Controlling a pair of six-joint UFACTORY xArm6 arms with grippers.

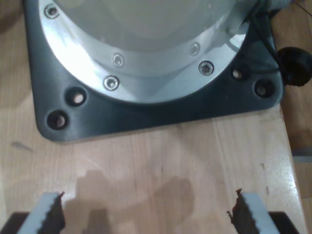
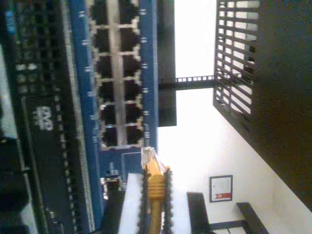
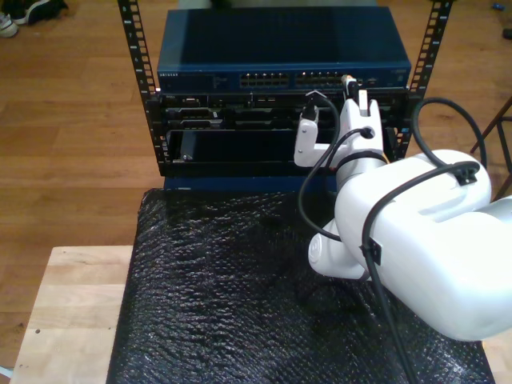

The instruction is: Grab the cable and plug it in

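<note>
My second gripper (image 2: 155, 195) clamps the cable (image 2: 156, 187) — plug just past its jaws — first gripper (image 1: 146, 214) gapes

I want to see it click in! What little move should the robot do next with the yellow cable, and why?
Probably ease my second gripper forward toward the blue switch. It is shut on the cable, whose clear plug sits just short of the port rows, near the last port, not yet inside one.

I see a glossy orange-yellow cable (image 2: 156, 187) with a clear plastic plug, a blue painted-metal switch (image 3: 284, 78), crinkly shiny black sheeting (image 3: 224, 304) over pale smooth wood tabletop (image 3: 72, 304), and a brushed metal flange (image 1: 141, 68) on a matt dark base plate (image 1: 161, 114).
</note>
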